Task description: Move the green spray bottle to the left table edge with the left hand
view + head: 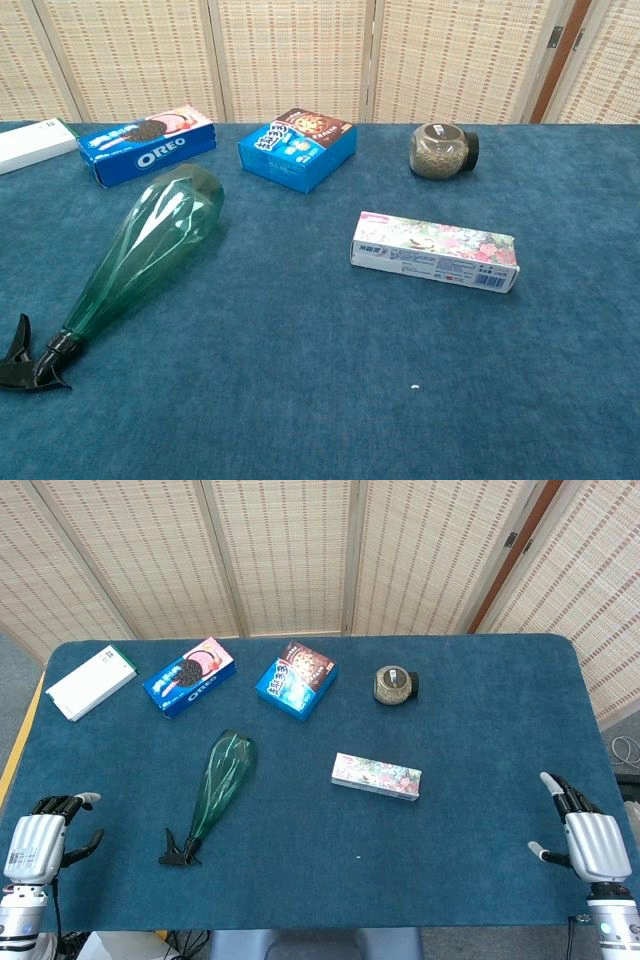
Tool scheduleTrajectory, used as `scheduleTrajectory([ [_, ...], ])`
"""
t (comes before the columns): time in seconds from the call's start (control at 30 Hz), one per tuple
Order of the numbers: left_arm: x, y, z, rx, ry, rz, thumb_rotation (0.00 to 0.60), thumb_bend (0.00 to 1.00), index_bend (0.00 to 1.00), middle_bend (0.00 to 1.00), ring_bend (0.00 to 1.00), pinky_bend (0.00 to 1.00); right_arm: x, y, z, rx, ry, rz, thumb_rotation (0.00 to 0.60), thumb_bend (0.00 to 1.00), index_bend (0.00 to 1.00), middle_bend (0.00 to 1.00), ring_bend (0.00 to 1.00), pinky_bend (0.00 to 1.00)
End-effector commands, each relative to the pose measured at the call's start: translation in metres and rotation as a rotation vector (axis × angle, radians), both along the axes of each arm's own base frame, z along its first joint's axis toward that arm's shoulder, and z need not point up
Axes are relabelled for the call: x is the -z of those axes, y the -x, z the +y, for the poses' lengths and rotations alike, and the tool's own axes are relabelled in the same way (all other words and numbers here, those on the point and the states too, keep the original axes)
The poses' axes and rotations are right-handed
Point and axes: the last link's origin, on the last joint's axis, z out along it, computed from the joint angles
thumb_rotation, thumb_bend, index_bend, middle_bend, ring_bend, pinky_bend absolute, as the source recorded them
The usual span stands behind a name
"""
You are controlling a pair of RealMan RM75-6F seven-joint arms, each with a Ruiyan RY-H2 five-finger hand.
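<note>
- Head view: the translucent green plastic spray bottle (222, 778) lies flat on the blue tabletop (470, 740), black trigger nearest the robot.
- Left hand (40, 838) empty, fingers loosely curled, near the front-left edge, apart from it.
- Right hand (590, 838) empty, fingers extended.

The green spray bottle (140, 250) looks like clear, glossy plastic, with a matt black plastic trigger head (28, 362). The table (480, 780) wears a napped, matt blue cloth. The Oreo box (145, 146), biscuit box (296, 150) and floral box (434, 250) are printed, slightly shiny cardboard. The jar (442, 150) looks like glass. Both the left hand (38, 842) and right hand (592, 842) have smooth silvery shells.
</note>
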Motion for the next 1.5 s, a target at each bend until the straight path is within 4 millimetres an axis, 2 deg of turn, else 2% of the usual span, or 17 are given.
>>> scheduleTrajectory([
  [0.03, 0.001, 0.001, 0.000, -0.005, 0.006, 0.001, 0.600, 0.27, 0.32, 0.44, 0.36, 0.31, 0.000, 0.000, 0.001, -0.001, 0.001, 0.000, 0.600, 0.00, 0.08, 0.13, 0.21, 0.41],
  [0.23, 0.003, 0.000, 0.001, -0.006, 0.014, -0.001, 0.600, 0.27, 0.32, 0.44, 0.36, 0.32, 0.000, 0.002, 0.002, 0.007, 0.001, -0.004, 0.600, 0.00, 0.08, 0.13, 0.21, 0.41],
  [0.53, 0.005, -0.013, 0.002, 0.041, 0.029, -0.037, 0.600, 0.27, 0.32, 0.44, 0.38, 0.33, -0.013, -0.001, -0.004, -0.020, 0.053, -0.013, 0.600, 0.00, 0.08, 0.13, 0.21, 0.41],
  [0.9, 0.004, -0.024, -0.002, 0.070, 0.040, -0.042, 0.600, 0.20, 0.32, 0.44, 0.38, 0.33, -0.014, 0.001, -0.004, -0.024, 0.059, -0.020, 0.600, 0.00, 0.08, 0.13, 0.21, 0.41],
  [1.23, 0.005, -0.027, 0.002, 0.079, 0.052, -0.048, 0.600, 0.19, 0.32, 0.44, 0.38, 0.33, -0.016, -0.001, -0.006, -0.033, 0.058, -0.021, 0.600, 0.00, 0.08, 0.13, 0.21, 0.41],
  [1.5, 0.006, -0.030, 0.004, 0.099, 0.053, -0.038, 0.600, 0.12, 0.32, 0.44, 0.38, 0.33, -0.017, -0.001, -0.006, -0.032, 0.061, -0.021, 0.600, 0.00, 0.08, 0.13, 0.21, 0.41],
])
